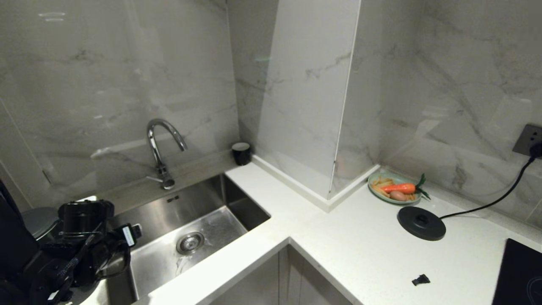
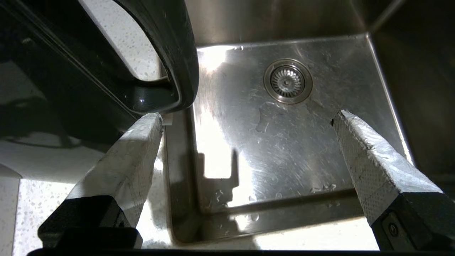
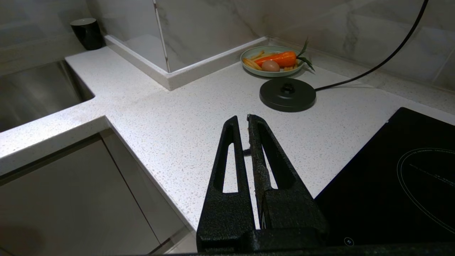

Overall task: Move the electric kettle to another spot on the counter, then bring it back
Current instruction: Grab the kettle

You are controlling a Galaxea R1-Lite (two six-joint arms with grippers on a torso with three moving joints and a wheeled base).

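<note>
The electric kettle [image 2: 106,64] stands on the white surface [image 2: 32,199] at the sink's left edge, its loop handle just ahead of the left pincer [image 2: 249,119], whose fingers [image 2: 131,156] are spread wide with nothing between them; one fingertip sits just beside the handle's lower end, and I cannot tell if they touch. Beyond the pincer lies the steel sink [image 2: 284,160] with its drain [image 2: 287,81]. Far to its right, the right pincer [image 3: 242,119] hangs closed and empty above the surface, the round base disc [image 3: 287,94] and a plate of food [image 3: 272,61] ahead of it, the black cooktop [image 3: 398,170] beside it.
</note>
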